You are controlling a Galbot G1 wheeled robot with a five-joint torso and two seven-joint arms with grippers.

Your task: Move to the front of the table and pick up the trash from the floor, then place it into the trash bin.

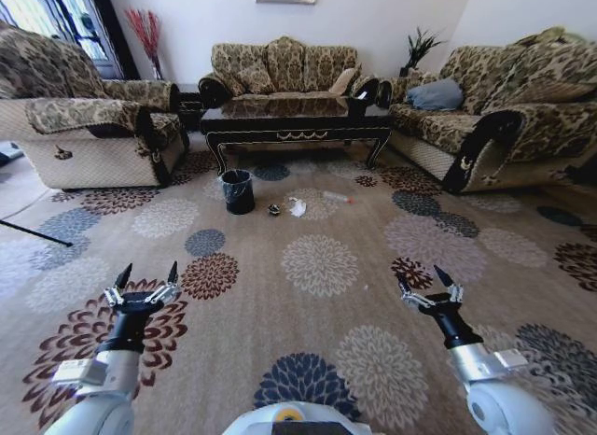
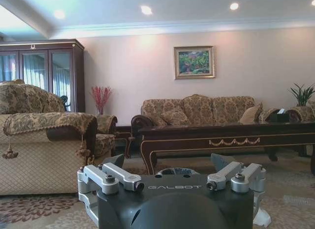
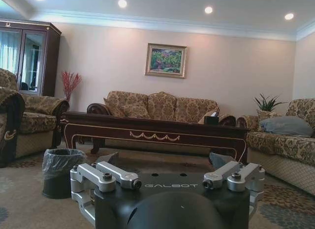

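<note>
Lying on the patterned carpet (image 1: 308, 267) just in front of the table (image 1: 297, 123) are the pieces of trash: a white tissue (image 1: 298, 207), a small dark lump (image 1: 273, 209) just to its left, and a clear bottle (image 1: 337, 198) with a red end a little to its right, each apart from the others. The trash bin (image 1: 238, 191) stands upright left of the lump, near the table's left front leg, its liner folded over the rim; in the right wrist view the trash bin (image 3: 60, 172) sits on open carpet short of the table's front edge. Sofas close in the table on the left, back and right, but a broad stretch of bare carpet lies between the litter and the robot. Low in the head view, the left tool (image 1: 147, 276) hangs over the carpet with its two fingers spread wide and nothing between them, and the right tool (image 1: 427, 278) does likewise on the other side, well apart from the litter and from each other.
</note>
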